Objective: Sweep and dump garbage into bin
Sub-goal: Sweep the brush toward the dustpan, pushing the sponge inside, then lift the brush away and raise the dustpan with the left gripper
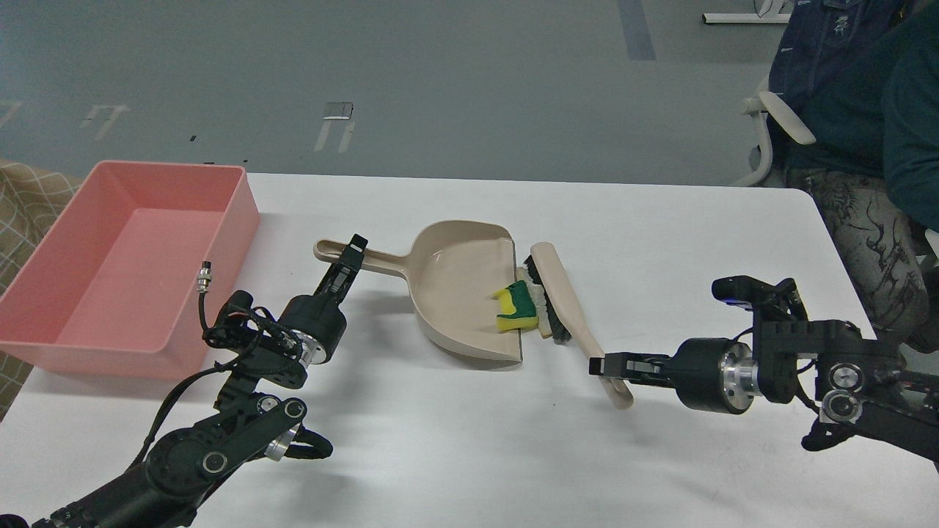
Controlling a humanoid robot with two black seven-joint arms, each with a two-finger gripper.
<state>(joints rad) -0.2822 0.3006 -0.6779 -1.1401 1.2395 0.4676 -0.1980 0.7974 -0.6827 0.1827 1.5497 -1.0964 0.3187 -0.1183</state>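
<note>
The yellow sponge piece with a green layer (515, 309) lies at the mouth of the beige dustpan (458, 290), partly inside it. The pale beige strip (539, 304) lies pressed between the sponge and the brush's black bristles. My right gripper (603, 364) is shut on the handle of the beige brush (568, 308), whose bristles touch the garbage. My left gripper (353, 253) is shut on the dustpan's long handle (367, 257). The pink bin (128, 260) stands at the table's left edge and looks empty.
The white table (660, 220) has bare surface on the right and at the front. A seated person (858, 125) and a chair are beyond the table's far right corner. A checked cloth (22, 205) shows left of the bin.
</note>
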